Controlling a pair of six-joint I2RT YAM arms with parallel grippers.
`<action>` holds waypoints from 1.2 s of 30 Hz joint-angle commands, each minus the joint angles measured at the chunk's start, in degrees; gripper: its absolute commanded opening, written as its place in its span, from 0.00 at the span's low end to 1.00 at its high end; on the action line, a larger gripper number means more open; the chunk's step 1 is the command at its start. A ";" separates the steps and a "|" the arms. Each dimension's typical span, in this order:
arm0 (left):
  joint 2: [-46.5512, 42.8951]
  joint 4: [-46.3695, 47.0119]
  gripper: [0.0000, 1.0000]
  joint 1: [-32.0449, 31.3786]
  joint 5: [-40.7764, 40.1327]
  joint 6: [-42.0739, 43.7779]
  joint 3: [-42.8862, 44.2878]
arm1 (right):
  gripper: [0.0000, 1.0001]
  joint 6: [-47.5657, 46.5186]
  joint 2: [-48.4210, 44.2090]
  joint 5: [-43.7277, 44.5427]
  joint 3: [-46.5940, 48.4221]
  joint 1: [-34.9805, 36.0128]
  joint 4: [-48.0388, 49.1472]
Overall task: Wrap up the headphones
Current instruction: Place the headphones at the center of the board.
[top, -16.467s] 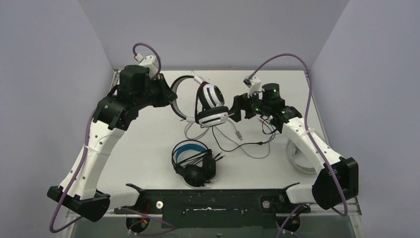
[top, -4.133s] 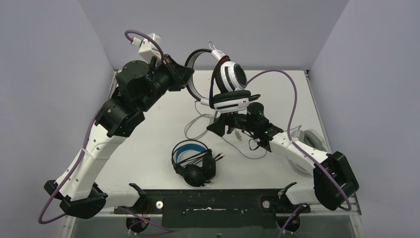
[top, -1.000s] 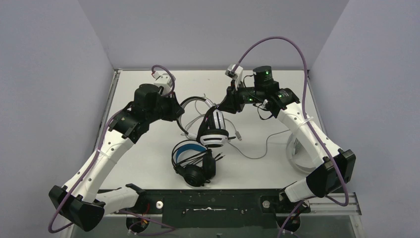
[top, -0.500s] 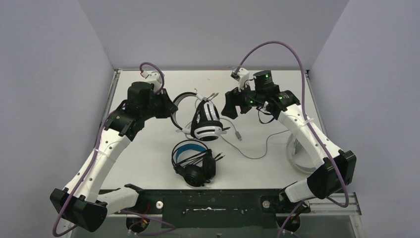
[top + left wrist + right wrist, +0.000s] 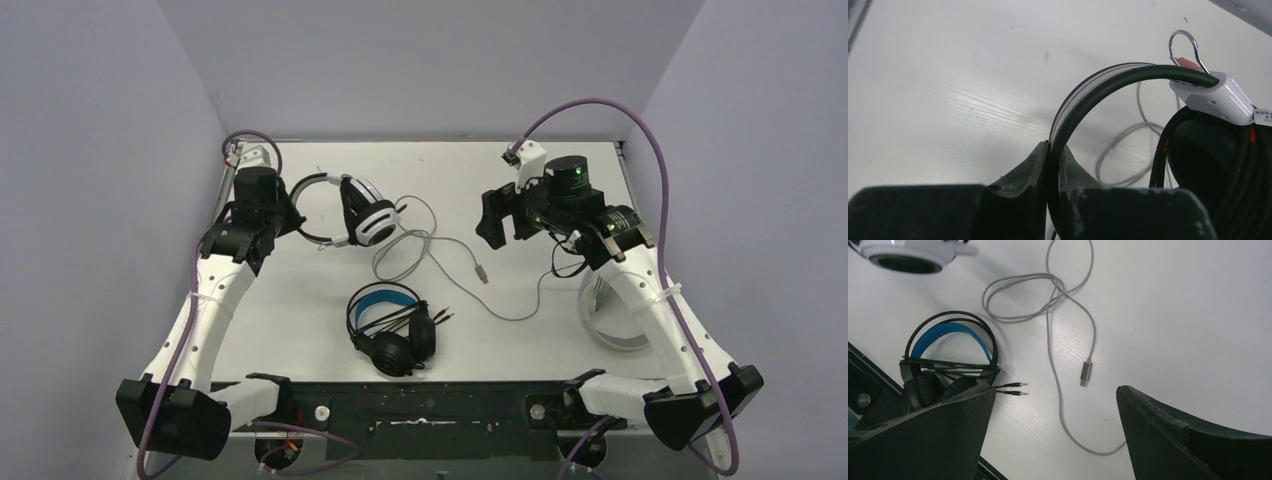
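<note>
A white headset with black ear-cup centres [image 5: 362, 212] hangs at the back left. My left gripper [image 5: 292, 215] is shut on its black headband [image 5: 1108, 80], which runs up between the fingers [image 5: 1054, 150]. A separate pale cable [image 5: 420, 245] trails in loose loops across the table and ends in a USB plug [image 5: 1086, 373]. My right gripper [image 5: 492, 222] stands open and empty above the table [image 5: 1055, 390], apart from the cable. The black headset with the blue-lined headband [image 5: 390, 322] lies near the front, its cable wound round it and two jack plugs [image 5: 1015, 388] sticking out.
Another white headset [image 5: 608, 325] lies at the right, partly hidden under my right arm. A black rail [image 5: 430, 405] runs along the table's front edge. Grey walls close in the left, back and right.
My left gripper has carried the white headset from the table's middle to the back left. My right gripper has opened, let go and drawn off to the right.
</note>
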 commanded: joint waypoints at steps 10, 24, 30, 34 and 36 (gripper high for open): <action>9.96 20.70 0.00 17.64 -1.26 -8.10 -3.14 | 1.00 1.43 -10.72 4.92 -6.53 -0.37 -2.17; 26.18 31.39 0.00 28.23 11.94 -6.22 -3.46 | 1.00 4.42 -12.46 4.54 -9.58 -0.58 0.33; 29.87 30.78 0.00 28.54 10.92 -6.21 -3.16 | 1.00 5.35 -11.81 3.67 -10.10 -0.60 1.65; 31.97 30.85 0.01 28.45 10.92 -6.30 -3.40 | 1.00 5.30 -11.55 3.98 -9.18 -0.55 1.20; 32.62 29.95 0.01 27.97 10.92 -6.63 -3.18 | 1.00 5.33 -11.46 3.76 -8.92 -0.62 1.13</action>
